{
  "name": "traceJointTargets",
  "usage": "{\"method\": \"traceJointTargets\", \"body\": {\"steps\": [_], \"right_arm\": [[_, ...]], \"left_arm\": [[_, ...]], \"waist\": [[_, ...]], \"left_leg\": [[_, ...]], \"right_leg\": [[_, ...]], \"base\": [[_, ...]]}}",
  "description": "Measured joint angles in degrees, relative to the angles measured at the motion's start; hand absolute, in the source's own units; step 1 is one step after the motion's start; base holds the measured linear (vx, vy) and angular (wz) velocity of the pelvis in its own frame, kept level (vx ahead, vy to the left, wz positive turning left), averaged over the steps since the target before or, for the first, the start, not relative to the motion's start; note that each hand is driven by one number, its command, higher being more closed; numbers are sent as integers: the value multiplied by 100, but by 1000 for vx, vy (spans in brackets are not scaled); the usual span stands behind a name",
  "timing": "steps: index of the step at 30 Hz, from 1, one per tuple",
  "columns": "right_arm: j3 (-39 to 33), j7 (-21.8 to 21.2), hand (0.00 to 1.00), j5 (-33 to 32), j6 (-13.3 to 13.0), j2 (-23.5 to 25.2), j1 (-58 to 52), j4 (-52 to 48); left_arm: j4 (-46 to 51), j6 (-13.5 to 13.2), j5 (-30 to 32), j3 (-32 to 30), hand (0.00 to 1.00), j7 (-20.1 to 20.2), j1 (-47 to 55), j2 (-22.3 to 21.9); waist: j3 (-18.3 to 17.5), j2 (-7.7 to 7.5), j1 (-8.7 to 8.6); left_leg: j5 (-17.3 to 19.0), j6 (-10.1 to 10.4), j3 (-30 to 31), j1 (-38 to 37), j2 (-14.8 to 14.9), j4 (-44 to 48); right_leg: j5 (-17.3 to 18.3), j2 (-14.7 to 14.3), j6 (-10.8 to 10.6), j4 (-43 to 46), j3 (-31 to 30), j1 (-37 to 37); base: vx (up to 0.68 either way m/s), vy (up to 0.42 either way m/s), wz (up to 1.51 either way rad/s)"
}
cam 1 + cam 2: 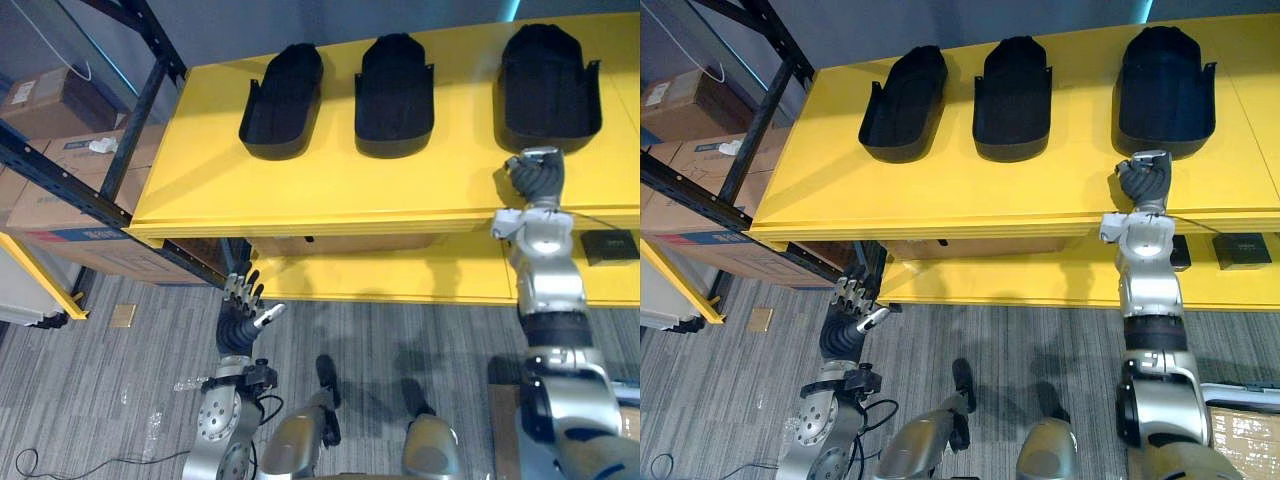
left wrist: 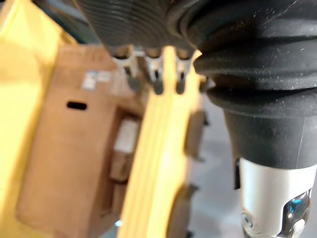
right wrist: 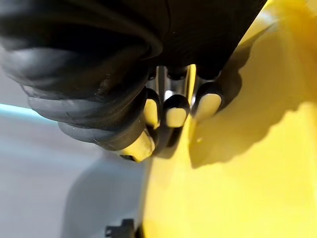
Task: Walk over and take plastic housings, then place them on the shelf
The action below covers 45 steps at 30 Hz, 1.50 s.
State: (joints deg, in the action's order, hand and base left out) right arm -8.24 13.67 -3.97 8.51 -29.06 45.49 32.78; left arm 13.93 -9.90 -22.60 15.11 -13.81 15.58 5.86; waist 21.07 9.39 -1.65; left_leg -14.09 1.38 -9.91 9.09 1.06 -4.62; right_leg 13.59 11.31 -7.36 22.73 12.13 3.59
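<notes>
Three black plastic housings lie in a row on the yellow shelf top [image 1: 330, 190]: left housing [image 1: 283, 100], middle housing [image 1: 395, 95], right housing [image 1: 548, 88]. My right hand [image 1: 535, 175] is raised over the shelf's front edge, just short of the right housing, with its fingers [image 3: 176, 111] curled into a fist and holding nothing. The shelf surface [image 3: 247, 173] lies close under it. By the shelf's left front corner, my left hand [image 1: 243, 305] is held out forward with straight fingers [image 2: 156, 82] and is empty.
A lower yellow shelf [image 1: 400, 275] carries a cardboard box [image 1: 340, 243] and a small black box [image 1: 608, 245]. At the left, a dark metal rack [image 1: 140, 110] holds cardboard boxes [image 1: 60, 100]. Another carton [image 1: 1240, 435] sits on the grey carpet at lower right.
</notes>
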Motion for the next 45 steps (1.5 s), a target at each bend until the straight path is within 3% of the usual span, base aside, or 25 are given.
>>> {"method": "traceJointTargets", "body": {"steps": [3,4,5,6,7,11,18,19,23,26,29,31,35,36,39,40,43,45], "right_arm": [[6,2,100,-143,-131,-329,284,626],[40,3,100,-207,-201,-454,384,832],[79,1,100,-209,-241,-537,464,939],[151,2,100,-215,-338,-679,579,1110],[167,0,100,-221,-433,-770,634,1214],[206,-37,100,-216,-631,-946,853,1680],[617,-116,100,-193,-732,-981,1100,1893],[619,-115,0,-172,-821,-1003,1161,1892],[625,-114,0,44,-1020,-1047,1208,1301],[621,-120,0,149,-1081,-996,769,-291],[618,-253,0,255,-990,-549,-378,-2375],[800,-374,0,384,-704,146,-1727,-3908],[1105,-420,0,481,-600,890,-3411,-5101],[1102,-419,0,475,-649,959,-3661,-5255],[939,-485,0,469,-1199,1148,-4331,-5570],[877,-616,0,466,-1417,1201,-4661,-5703],[770,-1037,0,-148,-1637,1250,-5148,-5736],[760,-1168,0,-283,-1709,1343,-5390,-5736]], "left_arm": [[-12,-3,-4,42,0,-67,3,18],[-99,-14,-7,74,0,-83,-28,61],[-158,-17,-7,85,0,-83,-56,62],[-213,-19,-8,130,0,-85,-34,30],[-211,-41,-9,140,0,-87,48,39],[-209,-212,-82,133,0,-106,40,51],[-172,-231,-219,138,0,-103,163,52],[-170,-232,-226,137,0,-101,163,52],[-162,-236,-234,141,0,-89,167,55],[-18,-236,-233,115,0,-53,153,52],[207,-248,-219,-35,0,136,104,50],[369,-257,-199,-249,0,151,-6,52],[436,-242,-104,-562,0,99,-228,53],[466,-238,-86,-622,0,91,-255,55],[523,-212,136,-760,0,50,-386,82],[543,-208,238,-791,0,45,-445,122],[606,-150,291,-794,0,64,-502,268],[625,-118,294,-829,0,70,-544,261]], "waist": [[11,31,101],[9,24,107],[26,-2,107],[-25,76,136],[-81,162,141],[-73,168,238],[-65,183,257],[-65,183,261],[-65,182,265],[-47,155,251],[33,29,215],[65,-117,170],[99,-295,16],[81,-342,-59],[-59,-612,-131],[-162,-777,-197],[-381,-1001,-247],[-412,-1052,-244]], "left_leg": [[96,124,77,-3,-29,-11],[354,446,83,2,-110,-24],[337,342,78,24,-186,99],[279,36,169,23,-228,485],[275,-83,222,-44,-289,296],[145,-114,278,-120,-312,93],[131,-70,322,-231,-293,5],[131,-70,324,-232,-293,5],[133,-72,314,-232,-291,5],[127,-79,310,-234,-272,6],[134,-74,296,-314,-225,7],[215,-59,258,-364,-167,6],[296,-78,98,-407,-136,6],[316,-95,71,-415,-133,6],[422,-87,-153,-508,-102,5],[464,-97,-174,-595,-102,5],[503,-87,-215,-642,-78,3],[515,-78,-263,-724,-59,-1]], "right_leg": [[0,45,0,-23,97,-71],[-23,158,-14,-111,165,-108],[-33,269,-23,-152,180,-117],[-4,338,-43,-105,161,-84],[7,350,-103,-17,150,-73],[-21,371,-143,-43,178,-83],[-1,344,-119,-20,205,-155],[-2,344,-119,-20,207,-158],[-12,342,-133,-55,205,-164],[-29,308,-140,-118,204,-180],[-41,246,-125,-228,206,-291],[-74,171,-99,-370,196,-387],[-199,117,-117,-619,128,-511],[-261,82,-129,-722,110,-561],[-415,44,-155,-1011,-100,-643],[-455,40,-169,-1134,-128,-766],[-498,1,-150,-1252,-157,-833],[-531,-23,-139,-1326,-170,-933]], "base": [[-2,4,16],[-24,39,28],[-24,36,17],[41,48,8],[75,15,4],[53,2,6],[-1,-38,1],[0,0,0],[0,0,0],[25,-29,-1],[49,-57,-5],[59,-52,-10],[70,-15,-15],[65,8,-24],[80,28,-35],[75,10,-21],[56,-6,-11],[12,-8,-10]]}}
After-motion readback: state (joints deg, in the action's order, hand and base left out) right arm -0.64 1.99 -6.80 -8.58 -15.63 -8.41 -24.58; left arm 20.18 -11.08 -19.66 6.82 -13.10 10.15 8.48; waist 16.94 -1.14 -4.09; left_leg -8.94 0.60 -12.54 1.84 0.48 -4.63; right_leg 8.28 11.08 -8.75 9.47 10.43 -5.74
